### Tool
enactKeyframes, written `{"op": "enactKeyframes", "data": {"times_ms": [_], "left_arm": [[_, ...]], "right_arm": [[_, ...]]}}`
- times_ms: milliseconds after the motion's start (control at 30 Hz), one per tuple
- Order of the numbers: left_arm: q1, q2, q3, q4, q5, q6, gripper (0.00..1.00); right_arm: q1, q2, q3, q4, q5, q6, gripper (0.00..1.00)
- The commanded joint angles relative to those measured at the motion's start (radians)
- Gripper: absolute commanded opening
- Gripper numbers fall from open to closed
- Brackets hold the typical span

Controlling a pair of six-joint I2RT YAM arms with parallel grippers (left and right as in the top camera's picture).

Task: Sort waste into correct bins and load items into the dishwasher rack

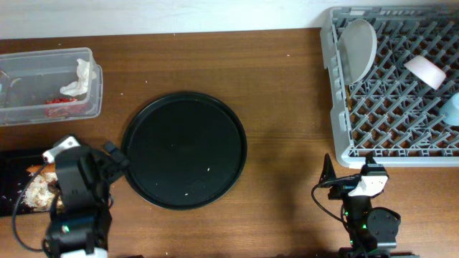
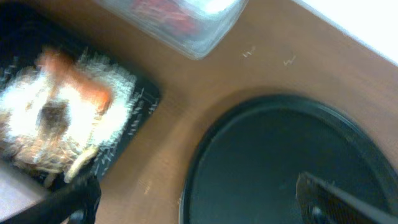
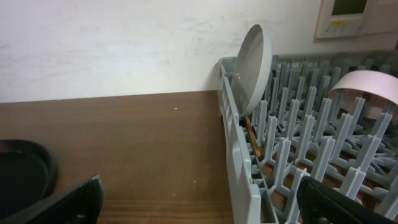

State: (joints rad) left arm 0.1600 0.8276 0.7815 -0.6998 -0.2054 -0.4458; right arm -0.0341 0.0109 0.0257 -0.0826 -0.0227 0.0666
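The grey dishwasher rack (image 1: 343,107) at the right holds the white plate (image 1: 358,49) on edge, the white bowl (image 1: 424,70) and the light-blue cup (image 1: 452,107). A wooden chopstick (image 3: 252,137) lies under the plate (image 3: 252,68). In the clear tub (image 1: 21,89) sit white tissue (image 1: 82,77) and a red wrapper (image 1: 61,106). The shallow black tray (image 1: 14,168) holds rice and scraps (image 2: 37,118) with the orange carrot (image 2: 81,84). My left gripper (image 2: 199,205) is open and empty between that tray and the round tray. My right gripper (image 3: 202,208) is open and empty beside the rack's front left corner.
A large round black tray (image 1: 185,149) lies mid-table with a few crumbs on it. A white wall runs behind the table. The rack wall (image 3: 239,168) stands in front of my right fingers. Both arm bases sit at the near edge.
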Motion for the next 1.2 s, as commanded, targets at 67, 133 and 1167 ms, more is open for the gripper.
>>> {"op": "enactKeyframes", "data": {"times_ms": [67, 133, 1167], "left_arm": [[-0.013, -0.255, -0.335, 0.371, 0.16, 0.242, 0.99], [-0.02, -0.377, -0.503, 0.549, 0.195, 0.242, 0.99], [-0.081, -0.822, -0.772, 0.62, 0.138, 0.394, 0.99]], "right_arm": [[-0.006, -0.008, -0.02, 0.004, 0.009, -0.006, 0.98], [-0.006, -0.008, -0.02, 0.004, 0.009, -0.006, 0.98], [-0.006, -0.008, -0.02, 0.004, 0.009, -0.006, 0.98]]}}
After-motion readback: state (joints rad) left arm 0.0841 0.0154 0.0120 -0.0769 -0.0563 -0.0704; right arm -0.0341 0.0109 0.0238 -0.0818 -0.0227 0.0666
